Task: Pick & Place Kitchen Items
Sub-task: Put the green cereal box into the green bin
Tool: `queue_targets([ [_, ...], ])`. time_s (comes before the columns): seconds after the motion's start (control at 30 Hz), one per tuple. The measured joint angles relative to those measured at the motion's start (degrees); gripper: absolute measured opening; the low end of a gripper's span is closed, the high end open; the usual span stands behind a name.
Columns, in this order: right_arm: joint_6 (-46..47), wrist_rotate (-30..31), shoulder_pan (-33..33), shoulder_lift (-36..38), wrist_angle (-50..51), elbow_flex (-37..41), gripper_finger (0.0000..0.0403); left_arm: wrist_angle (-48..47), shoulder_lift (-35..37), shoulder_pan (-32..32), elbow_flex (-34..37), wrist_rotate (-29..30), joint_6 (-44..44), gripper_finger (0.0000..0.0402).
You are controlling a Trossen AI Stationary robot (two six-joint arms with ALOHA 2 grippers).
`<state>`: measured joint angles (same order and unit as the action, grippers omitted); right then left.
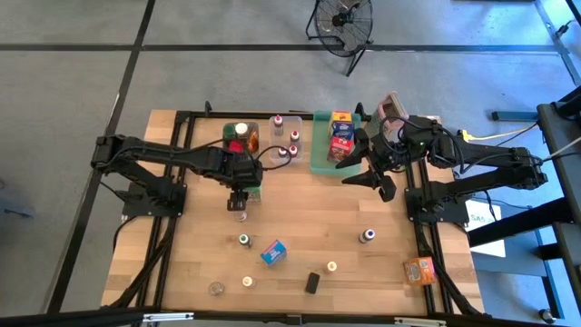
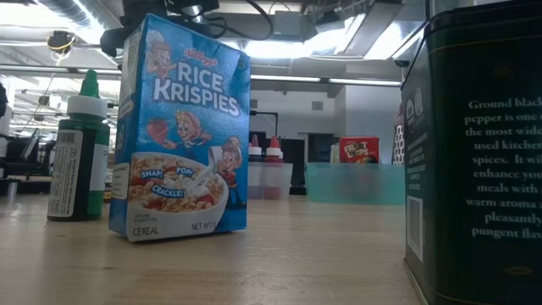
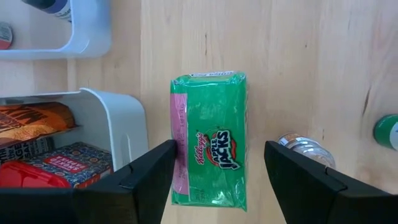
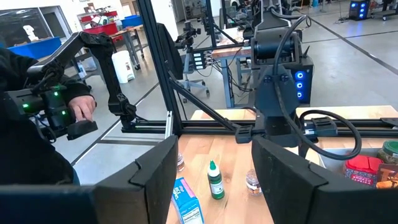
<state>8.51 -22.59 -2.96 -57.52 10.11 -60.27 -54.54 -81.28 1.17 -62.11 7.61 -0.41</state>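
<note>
- Hovering over the middle-left of the table (image 1: 300,227), the left gripper (image 1: 240,202) points straight down, its fingers spread open to either side of a green Apple Jacks box (image 3: 209,140) lying flat on the wood, not touching it.
- Just beside that green box sits a clear bin (image 3: 127,121) holding a red-topped box and other packets; on the box's other side lies a small silver-capped jar (image 3: 306,148), with a green-capped bottle (image 3: 388,131) farther off.
- Toward the near edge of the table, a green-capped bottle (image 1: 244,240), a blue Rice Krispies box (image 1: 273,252), a small black tin (image 1: 311,282) and several tiny jars are scattered well apart.
- At the far edge, a green tray (image 1: 320,156) carries small cereal boxes, with a second clear bin of red-capped bottles (image 1: 287,145) beside it.
- A dark-capped jar (image 1: 366,236) stands right of centre, and an orange box (image 1: 419,270) lies near the near right corner.
- The right gripper (image 1: 374,178) hangs raised by the tray near the right edge, fingers parted and holding nothing.
</note>
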Motion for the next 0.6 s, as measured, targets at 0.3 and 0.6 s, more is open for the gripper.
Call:
queue_targets([
  [0.3, 0.0, 0.0, 0.0, 0.0, 0.0, 0.0, 0.0208, 0.0, 0.0, -0.4, 0.0, 0.2, -0.5, 0.0242],
  [0.6, 0.0, 0.0, 0.0, 0.0, 0.0, 0.0, 0.0208, 0.0, 0.0, -0.6, 0.0, 0.3, -0.9, 0.0242],
])
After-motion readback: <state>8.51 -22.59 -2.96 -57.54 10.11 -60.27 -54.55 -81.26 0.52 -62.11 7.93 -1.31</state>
